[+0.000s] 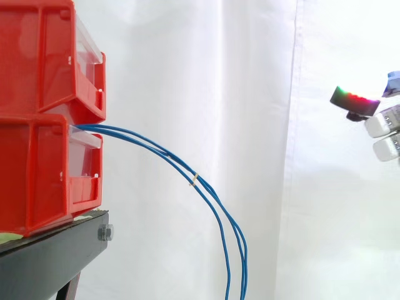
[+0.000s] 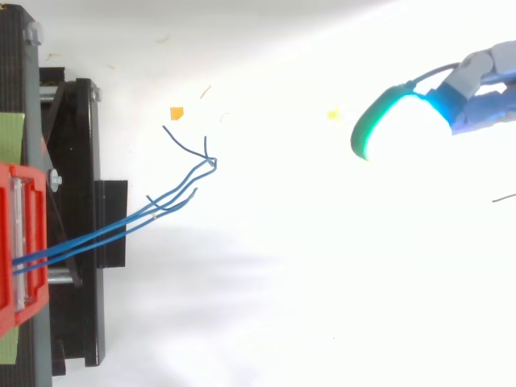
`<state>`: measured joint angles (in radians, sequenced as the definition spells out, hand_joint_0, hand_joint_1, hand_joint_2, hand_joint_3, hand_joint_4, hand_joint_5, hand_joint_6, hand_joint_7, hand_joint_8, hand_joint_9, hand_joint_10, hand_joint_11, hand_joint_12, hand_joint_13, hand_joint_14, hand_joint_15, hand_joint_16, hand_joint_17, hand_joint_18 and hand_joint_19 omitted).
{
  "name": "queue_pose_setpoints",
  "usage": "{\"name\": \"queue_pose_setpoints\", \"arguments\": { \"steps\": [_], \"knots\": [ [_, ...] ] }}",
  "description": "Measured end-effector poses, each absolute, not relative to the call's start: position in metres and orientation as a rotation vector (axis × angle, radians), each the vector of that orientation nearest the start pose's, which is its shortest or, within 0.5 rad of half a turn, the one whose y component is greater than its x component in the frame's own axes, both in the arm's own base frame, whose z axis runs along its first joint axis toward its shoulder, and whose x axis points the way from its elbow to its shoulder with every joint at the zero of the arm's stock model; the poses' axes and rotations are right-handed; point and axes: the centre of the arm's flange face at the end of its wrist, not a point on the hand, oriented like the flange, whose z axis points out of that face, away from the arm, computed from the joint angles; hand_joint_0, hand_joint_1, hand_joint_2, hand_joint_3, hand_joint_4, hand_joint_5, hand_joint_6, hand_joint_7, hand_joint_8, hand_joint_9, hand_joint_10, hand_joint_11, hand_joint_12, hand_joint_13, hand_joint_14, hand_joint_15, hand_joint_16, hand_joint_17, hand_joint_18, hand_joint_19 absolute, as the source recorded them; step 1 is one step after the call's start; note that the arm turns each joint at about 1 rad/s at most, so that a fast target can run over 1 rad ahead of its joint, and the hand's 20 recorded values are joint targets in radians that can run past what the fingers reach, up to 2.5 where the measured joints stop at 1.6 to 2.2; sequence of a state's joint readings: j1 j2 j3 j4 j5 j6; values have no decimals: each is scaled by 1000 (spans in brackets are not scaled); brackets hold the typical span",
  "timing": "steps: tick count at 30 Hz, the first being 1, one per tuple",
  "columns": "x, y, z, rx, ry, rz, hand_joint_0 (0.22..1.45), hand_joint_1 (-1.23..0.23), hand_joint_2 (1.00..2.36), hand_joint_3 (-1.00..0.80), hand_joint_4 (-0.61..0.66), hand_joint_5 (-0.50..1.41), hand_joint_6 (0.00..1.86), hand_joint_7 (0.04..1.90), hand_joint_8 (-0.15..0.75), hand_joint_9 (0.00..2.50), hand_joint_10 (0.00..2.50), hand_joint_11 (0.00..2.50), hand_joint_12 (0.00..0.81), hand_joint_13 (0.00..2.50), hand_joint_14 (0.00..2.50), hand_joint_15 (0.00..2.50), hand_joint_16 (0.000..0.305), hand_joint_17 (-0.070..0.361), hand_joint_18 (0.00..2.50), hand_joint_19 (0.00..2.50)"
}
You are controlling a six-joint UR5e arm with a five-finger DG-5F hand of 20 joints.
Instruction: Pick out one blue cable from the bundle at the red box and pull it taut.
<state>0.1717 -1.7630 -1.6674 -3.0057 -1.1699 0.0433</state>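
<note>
Black stand [image 1: 56, 250] carried two stacked bins: lower red bin [image 1: 37, 181] sat on the stand top, its front overhanging the edge, and upper red bin [image 1: 44, 56] rested on the lower one. Pale green strip [image 1: 9, 236] lay between lower bin and stand top. Hex bolt [image 1: 105, 233] sat at the stand's front end. White floor [image 2: 322, 282] below had an orange scrap [image 2: 176, 114] and a yellow scrap [image 2: 333, 115], well apart.

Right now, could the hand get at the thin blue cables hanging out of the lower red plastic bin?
Probably yes. The hand sits at the side view's right edge, apart from the thin blue cables, which arc out of the lower red plastic bin into open space. Nothing stands between them.
</note>
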Motion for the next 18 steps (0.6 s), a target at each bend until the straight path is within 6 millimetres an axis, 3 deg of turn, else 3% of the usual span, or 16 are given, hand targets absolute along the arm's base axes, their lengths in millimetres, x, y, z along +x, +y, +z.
{"name": "queue_pose_setpoints", "arguments": {
  "steps": [13,18],
  "knots": [
    [566,-83,344,1252,1200,713,491,-618,1000,-500,121,-208,501,612,209,586,0,0,279,460,0,0,44,99,312,265],
    [595,-82,333,1237,1206,683,493,-623,1000,-500,131,-205,501,614,214,602,0,6,279,470,0,0,43,98,326,272]
  ]
}}
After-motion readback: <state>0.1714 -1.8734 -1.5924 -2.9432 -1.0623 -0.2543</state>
